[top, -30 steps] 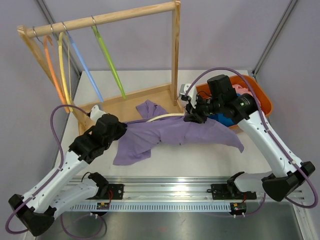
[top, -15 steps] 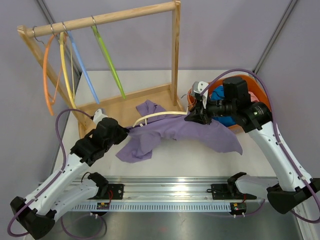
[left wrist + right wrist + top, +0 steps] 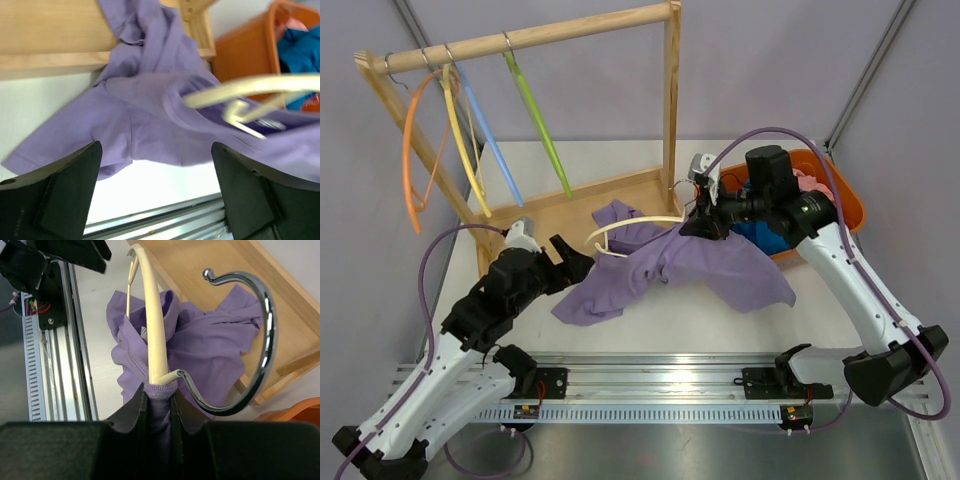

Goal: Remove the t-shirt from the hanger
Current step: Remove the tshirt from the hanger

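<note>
The purple t-shirt (image 3: 670, 265) lies crumpled on the table and hangs from one side of the cream hanger (image 3: 630, 225). The hanger's left arm sticks out bare. My right gripper (image 3: 698, 222) holds the hanger above the table. In the right wrist view that gripper (image 3: 159, 395) is shut on the hanger (image 3: 155, 330) at its neck, with the t-shirt's (image 3: 210, 345) collar bunched between the fingers, beside the metal hook (image 3: 262, 340). My left gripper (image 3: 570, 258) stands open just left of the cloth. In its wrist view the left gripper (image 3: 156, 147) holds nothing, and the t-shirt (image 3: 150, 115) and hanger (image 3: 250, 90) lie ahead.
A wooden rack (image 3: 670, 100) stands at the back, its base board (image 3: 570, 205) right behind the shirt. Orange, yellow, blue and green hangers (image 3: 470, 130) hang from its rail. An orange bin (image 3: 845, 205) of clothes sits at the right. The metal rail (image 3: 650, 385) runs along the near edge.
My left gripper opened, let go of the t-shirt and drew back. The cloth's left side dropped. The hangers on the rack are swinging.
</note>
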Tool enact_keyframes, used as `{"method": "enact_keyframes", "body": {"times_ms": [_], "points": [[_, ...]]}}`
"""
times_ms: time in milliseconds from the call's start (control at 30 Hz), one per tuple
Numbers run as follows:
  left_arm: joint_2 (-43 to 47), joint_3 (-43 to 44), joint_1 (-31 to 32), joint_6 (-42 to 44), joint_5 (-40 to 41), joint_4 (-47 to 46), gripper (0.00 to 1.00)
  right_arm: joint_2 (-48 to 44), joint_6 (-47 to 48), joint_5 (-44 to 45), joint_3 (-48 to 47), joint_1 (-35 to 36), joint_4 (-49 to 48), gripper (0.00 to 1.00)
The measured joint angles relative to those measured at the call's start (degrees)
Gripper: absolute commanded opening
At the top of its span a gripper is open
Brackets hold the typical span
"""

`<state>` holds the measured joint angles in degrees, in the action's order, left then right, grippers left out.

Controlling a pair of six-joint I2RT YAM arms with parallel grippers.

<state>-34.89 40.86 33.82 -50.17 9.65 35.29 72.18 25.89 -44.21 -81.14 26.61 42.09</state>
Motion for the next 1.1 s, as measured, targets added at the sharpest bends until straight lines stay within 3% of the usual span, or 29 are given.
{"method": "enact_keyframes", "body": {"times_ms": [300,533,733,867,1100], "points": [[3.74,7.65,0.0,20.52,-15.26,-0.94,0.99,7.08,13.75,-0.5,-1.51,1.01,10.23,0.0],[-3.69,16.06,0.0,38.4,-31.36,-2.67,0.98,11.21,35.04,-3.1,-7.43,10.58,25.05,0.0],[-10.43,15.56,0.57,45.62,-45.7,-2.89,0.96,15.26,43.21,-5.16,-15.23,12.55,31.69,0.0],[-10.82,14.82,2.21,46.62,-48.7,-4.07,0.92,17.7,44.65,-6.56,-18.45,12.57,33.03,0.0],[-15.87,15.34,8.09,48.33,-45.29,-4.39,0.77,21.2,44.72,-8.33,-21.62,12.61,34.49,0.0]]}}
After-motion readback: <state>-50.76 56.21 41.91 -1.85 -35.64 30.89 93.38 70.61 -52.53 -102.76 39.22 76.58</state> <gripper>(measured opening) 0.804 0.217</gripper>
